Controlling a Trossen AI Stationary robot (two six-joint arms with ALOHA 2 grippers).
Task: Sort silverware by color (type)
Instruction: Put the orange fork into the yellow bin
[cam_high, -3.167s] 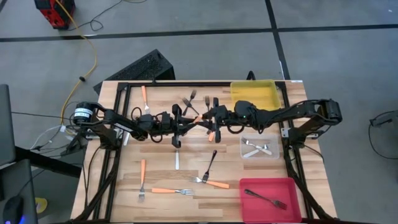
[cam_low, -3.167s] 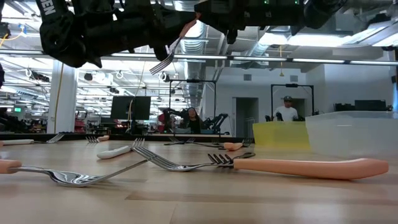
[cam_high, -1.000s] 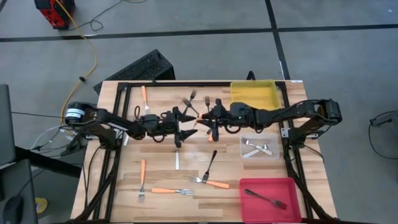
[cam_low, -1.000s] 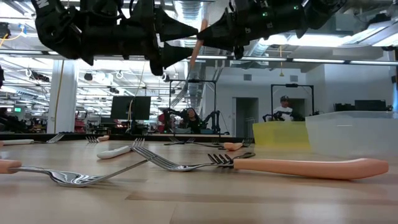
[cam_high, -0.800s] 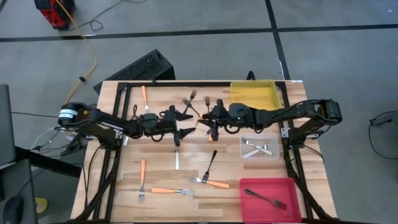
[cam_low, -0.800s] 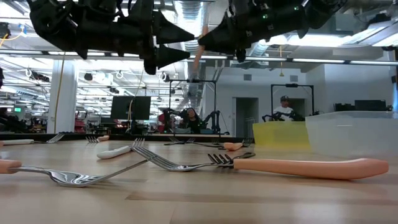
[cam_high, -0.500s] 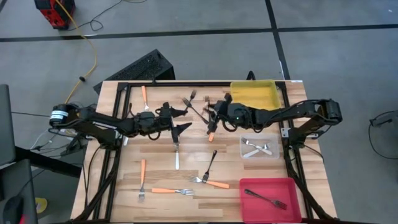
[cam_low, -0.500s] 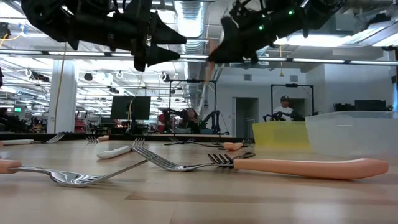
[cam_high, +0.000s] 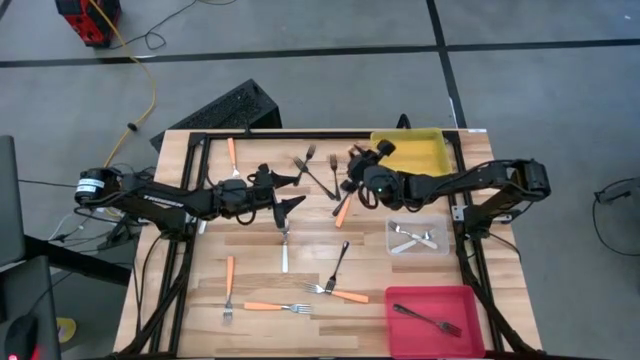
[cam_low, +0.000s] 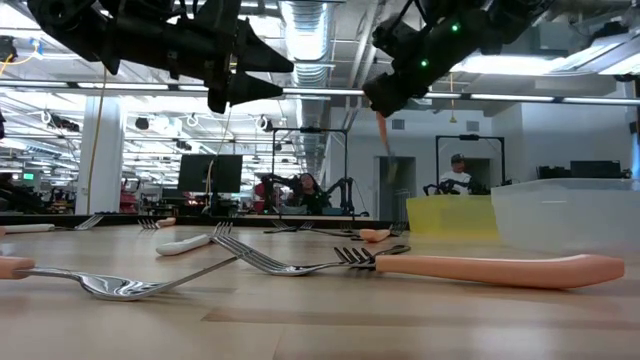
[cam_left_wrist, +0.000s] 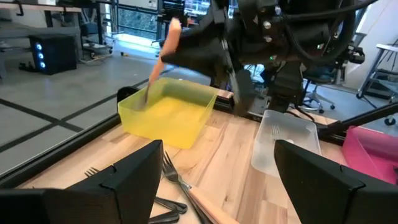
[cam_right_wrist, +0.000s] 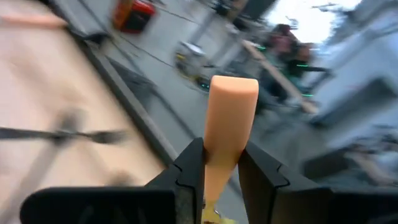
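1. The right gripper (cam_high: 356, 186) hangs above the table's far middle, just left of the yellow bin (cam_high: 408, 152), its fingers pinched on the handle of an orange-handled fork (cam_high: 342, 209).
2. In the right wrist view that fork's handle (cam_right_wrist: 229, 134) stands up between the two dark fingers (cam_right_wrist: 189, 168).
3. The left gripper (cam_high: 288, 190) hangs left of the table's centre, its fingers spread wide and holding nothing.
4. Two pale forks (cam_high: 412, 237) lie in the clear bin (cam_high: 418, 250); one dark fork (cam_high: 426, 320) lies in the red bin (cam_high: 432, 302).
5. More orange-handled, dark and pale forks lie scattered on the wooden table (cam_high: 260, 270).
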